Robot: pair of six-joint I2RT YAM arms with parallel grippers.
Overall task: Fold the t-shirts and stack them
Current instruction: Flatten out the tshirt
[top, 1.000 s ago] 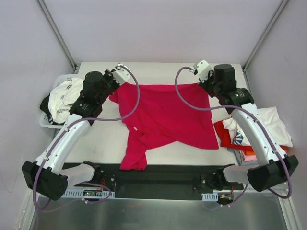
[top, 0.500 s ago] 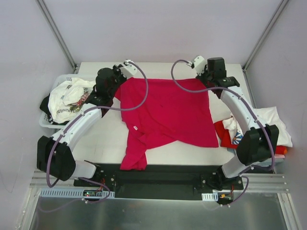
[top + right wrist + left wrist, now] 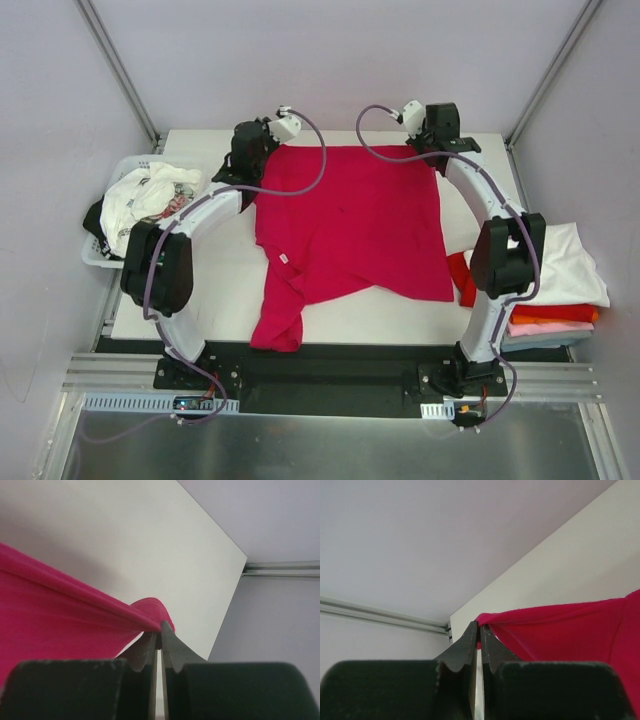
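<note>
The left fingers point(image 3: 469, 641) are pressed together on the far left corner of the crimson-magenta t-shirt point(image 3: 350, 220), a small nub of cloth pinched between their tips. The right fingers point(image 3: 171, 641) are likewise closed on the far right corner, where the fabric bunches into a small fold just above the tips. From both pinches the hem runs taut in a nearly straight line across the far side of the counter point(image 3: 220, 280). Both arms reach far forward from their bases, the wrists close to the back edge

The shirt lies spread over the middle of the counter, held up at the far end and mostly flat on the right. Its near left part is crumpled, with a twisted length of cloth trailing to the near edge

At the right edge sits a stack of folded t-shirts point(image 3: 560, 290), white on top with orange and pink layers under it. At the left edge a white basket point(image 3: 96, 256) holds a rumpled white printed t-shirt point(image 3: 145, 200) and something dark
</note>
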